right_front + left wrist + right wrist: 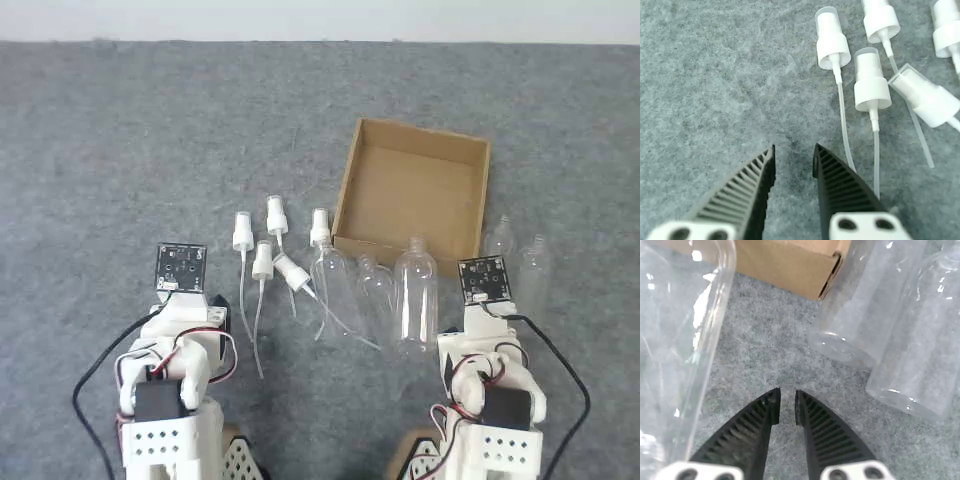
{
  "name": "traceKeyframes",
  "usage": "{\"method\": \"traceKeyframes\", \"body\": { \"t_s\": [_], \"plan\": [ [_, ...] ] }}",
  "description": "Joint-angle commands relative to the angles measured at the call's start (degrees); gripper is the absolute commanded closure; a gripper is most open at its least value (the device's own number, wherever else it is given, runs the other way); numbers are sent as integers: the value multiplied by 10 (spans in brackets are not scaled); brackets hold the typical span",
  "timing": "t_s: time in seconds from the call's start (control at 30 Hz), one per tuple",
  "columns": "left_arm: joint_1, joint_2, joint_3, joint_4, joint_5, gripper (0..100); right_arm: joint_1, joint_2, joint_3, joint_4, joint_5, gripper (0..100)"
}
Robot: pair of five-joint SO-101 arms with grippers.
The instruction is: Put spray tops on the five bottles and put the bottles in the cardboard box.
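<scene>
Several white spray tops [263, 260] with long dip tubes lie loose on the grey mat, left of the cardboard box [352, 180], which holds nothing. Three clear uncapped bottles [416, 295] lie in front of the box and two more bottles [535, 270] to its right. My left arm [175, 340] rests short of the tops. My left gripper [794, 152] is open above bare mat, with the nearest spray top [871, 80] just ahead. My right gripper [787, 395] is all but shut on nothing, low between a bottle [675, 340] and two other bottles [870, 305].
A box corner [790, 265] stands close ahead of the right gripper. Grey mat [120, 150] covers the whole table, with open room on the left and at the back. The right arm [487, 340] sits among the bottles.
</scene>
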Motion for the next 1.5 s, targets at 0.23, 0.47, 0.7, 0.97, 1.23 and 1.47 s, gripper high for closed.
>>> {"method": "traceKeyframes", "body": {
  "t_s": [0.23,0.47,0.7,0.97,1.23,1.47],
  "plan": [
    [-4,-10,-5,3,-4,891,7,-10,12,-2,3,978],
    [-4,-10,-5,3,-4,891,27,-10,-24,-17,4,977],
    [-3,-10,-5,3,-4,891,36,-10,-27,-68,153,980],
    [-3,-10,-5,3,-4,891,36,-7,-130,-20,172,971],
    [-3,-10,-5,3,-4,891,36,62,-268,1,170,905],
    [-3,-10,-5,3,-4,891,91,374,-409,-80,113,902]
  ]
}}
